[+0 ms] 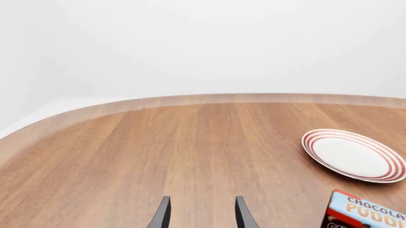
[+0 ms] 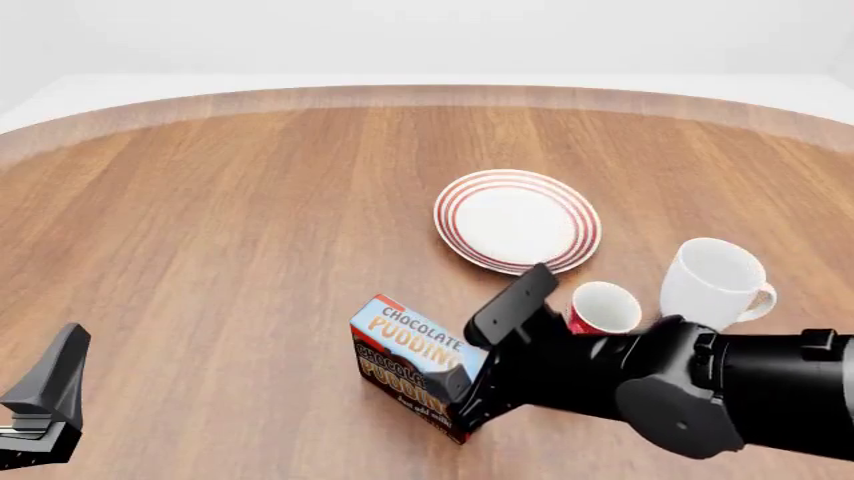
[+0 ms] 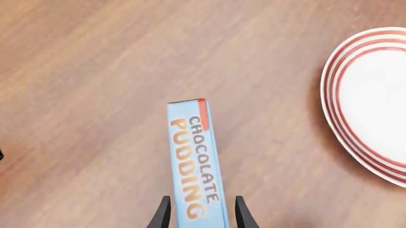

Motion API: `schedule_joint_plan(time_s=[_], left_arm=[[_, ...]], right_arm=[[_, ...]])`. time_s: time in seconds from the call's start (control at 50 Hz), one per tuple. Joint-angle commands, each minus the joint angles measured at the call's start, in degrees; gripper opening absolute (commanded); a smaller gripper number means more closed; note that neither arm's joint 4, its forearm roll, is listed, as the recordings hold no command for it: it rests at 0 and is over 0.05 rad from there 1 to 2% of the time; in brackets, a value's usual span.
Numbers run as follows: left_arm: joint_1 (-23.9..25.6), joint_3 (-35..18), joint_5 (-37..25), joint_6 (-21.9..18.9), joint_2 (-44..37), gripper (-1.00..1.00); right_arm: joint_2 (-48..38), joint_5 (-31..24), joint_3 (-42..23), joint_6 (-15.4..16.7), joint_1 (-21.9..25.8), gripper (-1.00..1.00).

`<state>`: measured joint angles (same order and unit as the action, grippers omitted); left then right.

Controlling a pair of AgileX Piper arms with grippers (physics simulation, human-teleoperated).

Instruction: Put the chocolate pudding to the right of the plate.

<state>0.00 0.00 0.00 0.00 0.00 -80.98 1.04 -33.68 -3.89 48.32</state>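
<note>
We see a person in a light khaki shirt where the right arm would be; the left end effector is dark grey to black, a tapered wedge; in both wrist views the fingers are thin, black, slightly curved blades.

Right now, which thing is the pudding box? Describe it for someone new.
Find the red-ringed white plate mid-table. Nearer the camera and slightly left stands the pudding box, between the right hand's fingers. Unlike the red mug and white mug, it's a lettered blue-topped carton.
</note>
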Motion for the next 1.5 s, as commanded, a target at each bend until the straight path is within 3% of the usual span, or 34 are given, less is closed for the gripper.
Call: schedule_joint_plan(time_s=[0.02, 0.44, 0.46, 0.78, 0.96, 1.18, 1.5], left_arm=[[0.0, 0.0, 0.0, 0.0, 0.0, 1.0], [0.0, 0.0, 0.0, 0.0, 0.0, 1.0], [0.0, 0.0, 0.0, 0.0, 0.0, 1.0], [0.0, 0.0, 0.0, 0.0, 0.0, 1.0], [0.0, 0.0, 0.0, 0.0, 0.0, 1.0], [0.0, 0.0, 0.0, 0.0, 0.0, 1.0], [0.0, 0.0, 0.0, 0.0, 0.0, 1.0]], right_arm=[[-2.2, 2.65, 1.34, -1.05, -0.02, 1.0], [-3.98, 5.26, 3.04, -1.38, -0.29, 1.0], [-3.51, 5.35, 3.34, -0.96, -0.67, -1.0], [-2.58, 4.78, 2.36, -0.6, -0.43, -1.0], [0.2, 1.92, 0.2, 1.71, -1.95, -1.0], [7.78, -3.59, -3.14, 5.56, -6.23, -1.0], [7.36, -7.01, -11.06, 8.57, -11.51, -1.0]])
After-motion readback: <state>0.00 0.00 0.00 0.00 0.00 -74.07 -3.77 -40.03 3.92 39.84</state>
